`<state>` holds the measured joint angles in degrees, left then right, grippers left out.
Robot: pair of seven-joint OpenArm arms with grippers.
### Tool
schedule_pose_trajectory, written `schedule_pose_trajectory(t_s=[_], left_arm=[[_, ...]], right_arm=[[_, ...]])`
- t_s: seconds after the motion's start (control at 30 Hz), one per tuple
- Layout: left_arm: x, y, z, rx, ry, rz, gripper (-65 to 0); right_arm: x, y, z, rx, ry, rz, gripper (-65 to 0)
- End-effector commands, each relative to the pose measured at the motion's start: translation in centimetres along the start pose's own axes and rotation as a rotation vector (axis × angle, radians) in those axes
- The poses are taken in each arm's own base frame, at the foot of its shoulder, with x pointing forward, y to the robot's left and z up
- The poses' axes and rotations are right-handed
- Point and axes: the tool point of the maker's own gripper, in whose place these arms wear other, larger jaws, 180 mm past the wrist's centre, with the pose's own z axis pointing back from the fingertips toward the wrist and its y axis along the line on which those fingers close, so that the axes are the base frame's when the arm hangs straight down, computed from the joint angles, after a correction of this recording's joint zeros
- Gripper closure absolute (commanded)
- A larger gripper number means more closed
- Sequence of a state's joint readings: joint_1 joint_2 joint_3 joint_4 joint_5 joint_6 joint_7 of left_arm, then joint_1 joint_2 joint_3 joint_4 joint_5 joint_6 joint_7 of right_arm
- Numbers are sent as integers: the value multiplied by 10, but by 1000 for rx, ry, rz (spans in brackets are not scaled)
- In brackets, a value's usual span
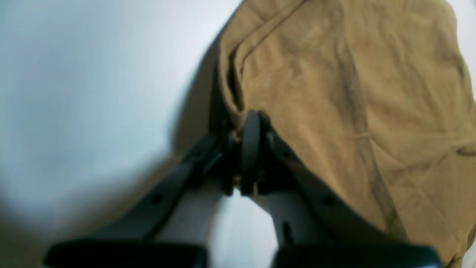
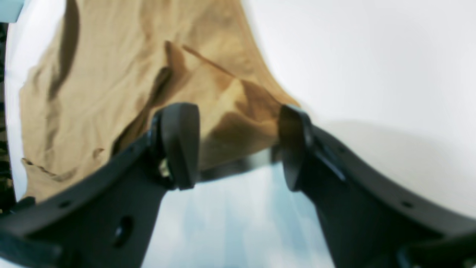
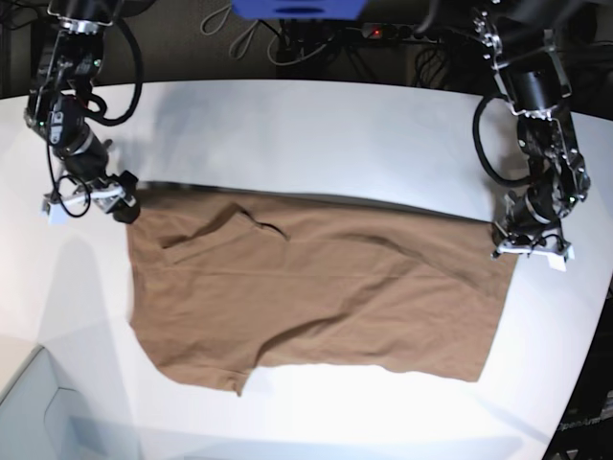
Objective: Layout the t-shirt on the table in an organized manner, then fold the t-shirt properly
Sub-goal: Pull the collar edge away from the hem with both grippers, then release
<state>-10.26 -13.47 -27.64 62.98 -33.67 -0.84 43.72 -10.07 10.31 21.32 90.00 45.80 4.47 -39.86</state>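
The brown t-shirt (image 3: pixel 316 287) lies spread out and wrinkled on the white table (image 3: pixel 316 134). In the base view its far edge runs between my two grippers. My left gripper (image 3: pixel 525 241), on that view's right, sits at the shirt's far right corner. Up close, the left gripper (image 1: pixel 250 121) is shut, pinching the t-shirt (image 1: pixel 353 93) at its hem. My right gripper (image 3: pixel 122 204) is at the far left corner. Its jaws stand open in the right wrist view (image 2: pixel 236 149), with a raised fold of the t-shirt (image 2: pixel 111 74) lying between the fingers (image 2: pixel 180 141).
Dark floor with cables (image 3: pixel 287 43) lies behind the table, with a blue object (image 3: pixel 297 8) at the top. A pale grey box (image 3: pixel 29 412) stands at the table's near left corner. The table's edge curves away near the right arm's base (image 3: pixel 589 383).
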Motion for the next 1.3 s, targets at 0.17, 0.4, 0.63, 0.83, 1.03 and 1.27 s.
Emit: schedule_pose_trajectory(t_s=[0.17,0.4,0.63,0.83,1.03,1.27], left_arm=[[3,2,2,13,7,-7,-2],[-1,6,4,20,11,-12,-2],[-3,8,15,19,-4,-44,-2],[-10,13,35,22,-28,-96,-2],[-19,22,62,-1,-66,-48,-2],[-34,50,86,-21,-76,110,-2]], right_arm=[[8,1,0,12,-27,-1,-348],[-6,-13,-6,-17,12,-34,-340],[-9,-17,-5,-25,26,-31,-73],[-26,-36,7,-67,55,-43,0],[-18,-55,45,-125,-18,-58,0],[-29,-52,76,-139,-20,-13,0]])
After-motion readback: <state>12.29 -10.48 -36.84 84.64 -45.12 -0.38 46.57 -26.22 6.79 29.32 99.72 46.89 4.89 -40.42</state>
